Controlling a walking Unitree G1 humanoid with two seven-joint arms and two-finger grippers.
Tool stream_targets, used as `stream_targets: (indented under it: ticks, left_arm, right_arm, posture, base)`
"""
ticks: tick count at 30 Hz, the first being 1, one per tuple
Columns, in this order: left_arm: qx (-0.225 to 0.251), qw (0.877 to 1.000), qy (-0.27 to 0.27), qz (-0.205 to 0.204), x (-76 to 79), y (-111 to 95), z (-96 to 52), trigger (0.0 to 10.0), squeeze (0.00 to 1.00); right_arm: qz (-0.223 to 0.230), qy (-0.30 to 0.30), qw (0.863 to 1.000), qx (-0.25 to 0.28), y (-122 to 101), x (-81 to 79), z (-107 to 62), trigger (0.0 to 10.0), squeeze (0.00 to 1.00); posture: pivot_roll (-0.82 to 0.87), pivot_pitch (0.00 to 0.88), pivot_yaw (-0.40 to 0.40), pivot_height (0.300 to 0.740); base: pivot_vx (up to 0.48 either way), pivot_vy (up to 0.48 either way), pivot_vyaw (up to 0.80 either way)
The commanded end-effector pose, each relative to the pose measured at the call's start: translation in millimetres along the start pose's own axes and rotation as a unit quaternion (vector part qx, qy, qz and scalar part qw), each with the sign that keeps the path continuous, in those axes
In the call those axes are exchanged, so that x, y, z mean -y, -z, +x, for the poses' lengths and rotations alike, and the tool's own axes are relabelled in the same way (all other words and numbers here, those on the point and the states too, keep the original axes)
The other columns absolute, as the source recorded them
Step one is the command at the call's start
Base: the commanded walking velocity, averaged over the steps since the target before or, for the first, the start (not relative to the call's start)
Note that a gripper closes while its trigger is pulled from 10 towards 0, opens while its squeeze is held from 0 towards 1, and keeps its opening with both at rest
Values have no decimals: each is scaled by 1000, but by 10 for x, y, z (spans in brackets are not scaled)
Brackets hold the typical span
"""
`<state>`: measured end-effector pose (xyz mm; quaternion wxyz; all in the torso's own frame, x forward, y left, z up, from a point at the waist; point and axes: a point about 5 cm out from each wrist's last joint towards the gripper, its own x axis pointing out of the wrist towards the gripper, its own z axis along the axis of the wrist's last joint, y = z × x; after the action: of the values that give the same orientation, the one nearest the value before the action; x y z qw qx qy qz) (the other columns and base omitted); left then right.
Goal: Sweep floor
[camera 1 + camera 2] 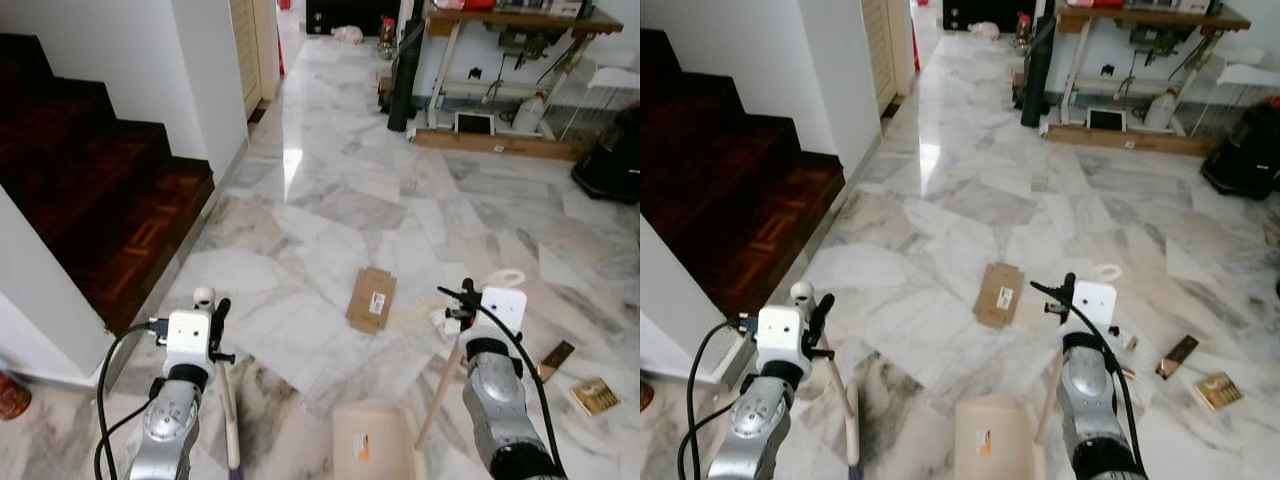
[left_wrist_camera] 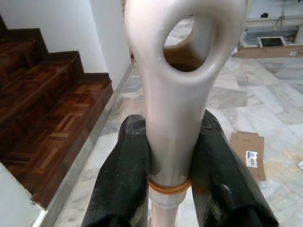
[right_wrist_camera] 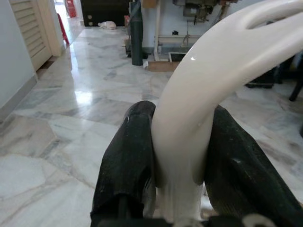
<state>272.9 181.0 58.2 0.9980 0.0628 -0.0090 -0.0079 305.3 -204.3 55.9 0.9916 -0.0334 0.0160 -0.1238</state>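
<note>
The broom point(image 1: 229, 420) stands low on the robot's left side, and its pale stick goes up into the left gripper point(image 2: 169, 156). In the left wrist view the two black jaws are clenched tight on the stick, just under the loop at its top end. A thin orange ring goes around the stick between the jaws.

The dustpan point(image 1: 370, 440) sits on the marble floor point(image 1: 330, 190) right in front of the robot, between its two arms. Its long pale handle point(image 1: 440, 385) leans up to the right gripper point(image 3: 177, 151). The right jaws are clenched on the curved white top of that handle.

A flat piece of cardboard point(image 1: 371, 298) with a white sticker lies on the floor just past the dustpan. To the right of the right arm lie a small brown wrapper point(image 1: 556, 354) and a gold packet point(image 1: 594, 395), near each other.

On the robot's left are dark wooden stairs point(image 1: 90, 180) beside a white wall point(image 1: 200, 70). Far ahead stands a wooden desk point(image 1: 520, 20) with white legs, and things are kept under it. A tall black roll point(image 1: 405, 75) stands at its left end. A black bag point(image 1: 612, 158) sits on the floor at the far right.
</note>
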Motion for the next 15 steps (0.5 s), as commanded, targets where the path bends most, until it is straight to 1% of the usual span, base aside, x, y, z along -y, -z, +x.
stream_targets:
  ticks: [1, 3, 10, 15]
  left_arm:
    - [26, 1000, -5, 5, -28, -114, 47, 10000, 0]
    - [28, 1000, -4, 7, -24, -123, 48, 10000, 0]
    - [28, 1000, -4, 9, -36, -121, 32, 10000, 0]
    - [31, 999, -2, 11, -44, -142, 53, 10000, 0]
  right_arm:
    - [4, -2, 1000, 18, -100, -35, 42, 10000, 0]
    - [3, -1, 1000, 10, -82, -45, 44, 10000, 0]
    - [6, -2, 1000, 10, -81, -68, 38, 10000, 0]
    - [9, -2, 1000, 9, -81, -89, 33, 10000, 0]
  posture:
    - [93, 0, -17, 740]
    - [96, 1, -17, 740]
    - [98, 2, -12, 740]
    - [99, 3, -10, 740]
  base:
    - [319, 0, 0]
    - [356, 0, 0]
    - [359, 0, 0]
    - [355, 0, 0]
